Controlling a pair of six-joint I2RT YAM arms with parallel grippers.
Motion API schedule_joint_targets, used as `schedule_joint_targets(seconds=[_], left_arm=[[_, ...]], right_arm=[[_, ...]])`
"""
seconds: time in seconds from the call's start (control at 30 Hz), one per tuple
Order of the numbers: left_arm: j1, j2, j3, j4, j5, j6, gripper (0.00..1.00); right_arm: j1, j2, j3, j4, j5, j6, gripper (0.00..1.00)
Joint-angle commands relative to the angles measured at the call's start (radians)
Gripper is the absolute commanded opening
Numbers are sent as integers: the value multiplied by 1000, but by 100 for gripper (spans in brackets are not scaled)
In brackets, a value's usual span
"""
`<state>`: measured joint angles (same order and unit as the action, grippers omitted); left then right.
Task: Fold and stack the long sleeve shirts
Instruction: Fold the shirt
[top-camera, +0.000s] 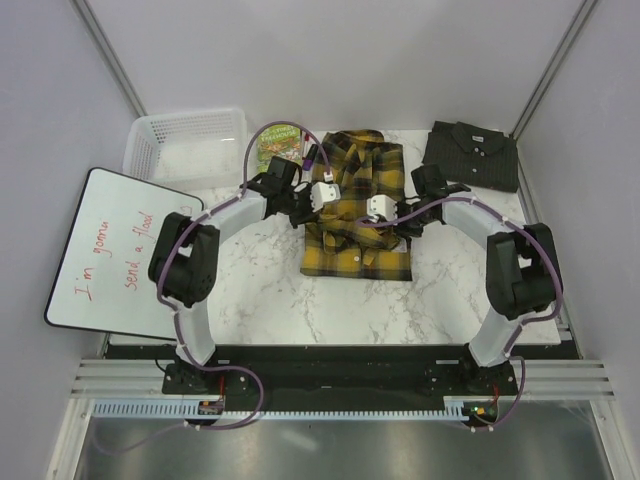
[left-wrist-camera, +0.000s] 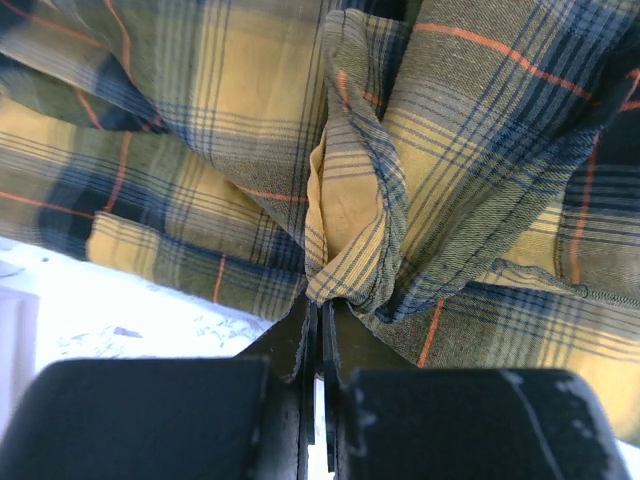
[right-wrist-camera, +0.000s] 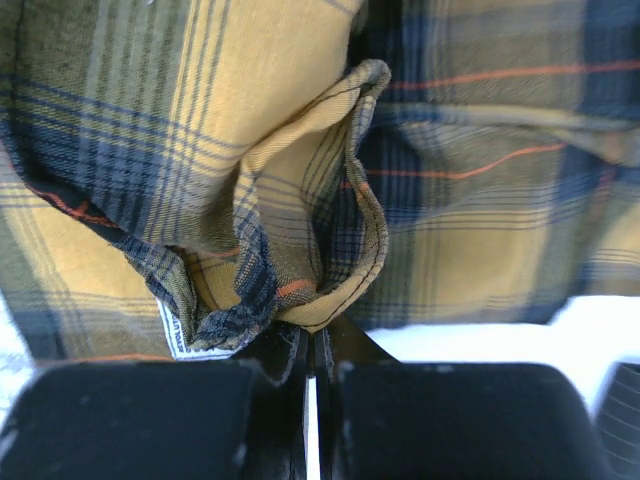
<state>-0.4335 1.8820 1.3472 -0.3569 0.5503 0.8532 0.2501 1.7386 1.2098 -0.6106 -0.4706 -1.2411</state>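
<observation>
The yellow-and-black plaid shirt lies partly folded at the table's middle. My left gripper is over its left side and shut on a pinched fold of the plaid cloth. My right gripper is over its right side, shut on a bunched edge of the same shirt. In both wrist views the jaws stand pressed together with cloth rising from the tips. The dark charcoal shirt lies folded at the back right corner, apart from both grippers.
A white plastic basket stands at the back left. A small green packet lies beside it. A whiteboard with red writing overhangs the table's left edge. Bare marble table lies in front of the plaid shirt.
</observation>
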Motion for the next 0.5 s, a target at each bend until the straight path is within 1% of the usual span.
schedule_joint_targets(seconds=[0.0, 0.13, 0.27, 0.37, 0.4, 0.43, 0.47], left_arm=[[2, 68, 82, 59, -35, -48, 2], [-1, 114, 118, 67, -46, -89, 2], [-5, 132, 130, 10, -79, -118, 2], [-14, 105, 90, -60, -81, -169, 2], [-19, 89, 43, -85, -73, -183, 2], [-27, 65, 12, -91, -69, -187, 2], [-48, 18, -50, -97, -66, -189, 2]], right_arm=[[-31, 58, 34, 80, -11, 45, 0], [-32, 84, 20, 138, 4, 80, 0], [-22, 124, 34, 112, 30, 126, 0], [11, 76, -65, 113, 55, 118, 0], [38, 28, -148, 126, 70, 109, 0], [54, 0, -188, 150, 85, 106, 0], [81, -55, -223, 161, 87, 112, 0]])
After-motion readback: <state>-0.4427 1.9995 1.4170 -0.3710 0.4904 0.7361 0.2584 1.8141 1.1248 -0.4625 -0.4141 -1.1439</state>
